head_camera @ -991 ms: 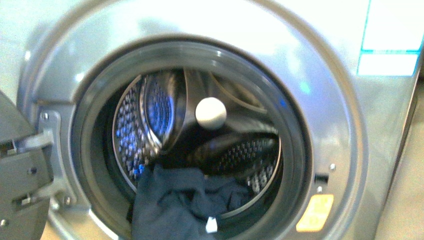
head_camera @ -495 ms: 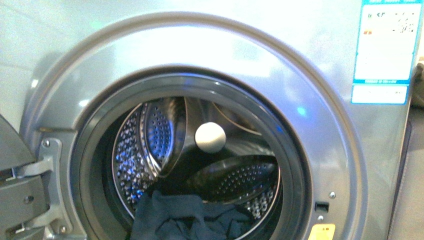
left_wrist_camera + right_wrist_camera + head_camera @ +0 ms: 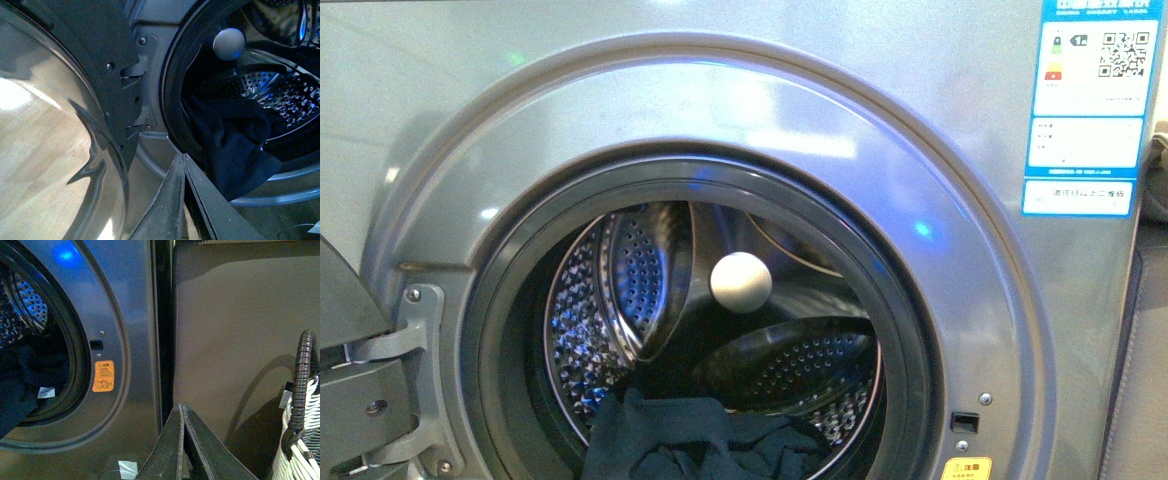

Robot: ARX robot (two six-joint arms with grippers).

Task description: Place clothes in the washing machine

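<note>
Filling the front view, the washing machine [image 3: 960,330] stands open, its perforated drum [image 3: 620,290] holding the dark clothes [image 3: 690,445], which spill over the gasket's lower lip. Since a second ago the camera has tilted upward, so the clothes sit lower in frame. Both the left gripper [image 3: 183,165] and right gripper [image 3: 182,412] show fingers pressed together, empty.

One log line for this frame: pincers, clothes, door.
left pincer: shut, empty | right pincer: shut, empty | clothes: draped over porthole lip | washing machine door: open
</note>
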